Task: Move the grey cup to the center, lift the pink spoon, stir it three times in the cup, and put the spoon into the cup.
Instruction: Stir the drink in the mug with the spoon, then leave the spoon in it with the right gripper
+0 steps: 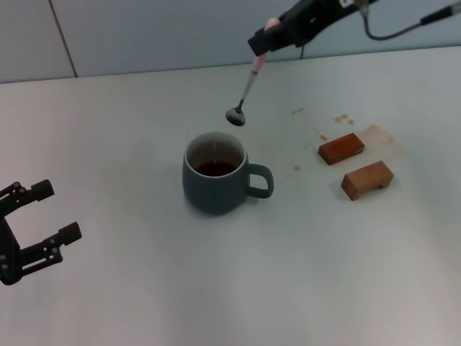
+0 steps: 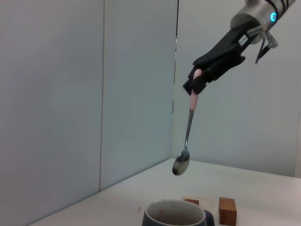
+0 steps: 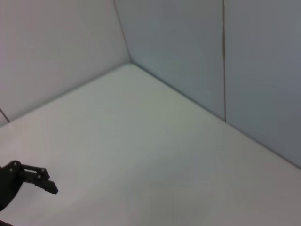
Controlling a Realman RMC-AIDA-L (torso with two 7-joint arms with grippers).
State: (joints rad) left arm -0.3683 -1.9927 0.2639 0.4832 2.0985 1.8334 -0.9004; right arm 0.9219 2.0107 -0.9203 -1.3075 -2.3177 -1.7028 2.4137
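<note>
You had the right gripper (image 1: pixel 268 37) pinching the light, stiff pink spoon (image 1: pixel 246 90) by its handle tip near the counter's back edge, above the grey cup (image 1: pixel 215 174).

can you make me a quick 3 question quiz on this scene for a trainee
1. True or false: the pink spoon already rests inside the grey cup.
2. Which gripper holds the spoon? A) left B) right
3. Fill in: two brown wooden blocks lie on the side of the cup where its ___ points.

Key
1. False; it hangs bowl-down in the air, above the cup.
2. B; the right gripper is shut on its handle, while the left gripper is open near the table's edge.
3. handle
</note>
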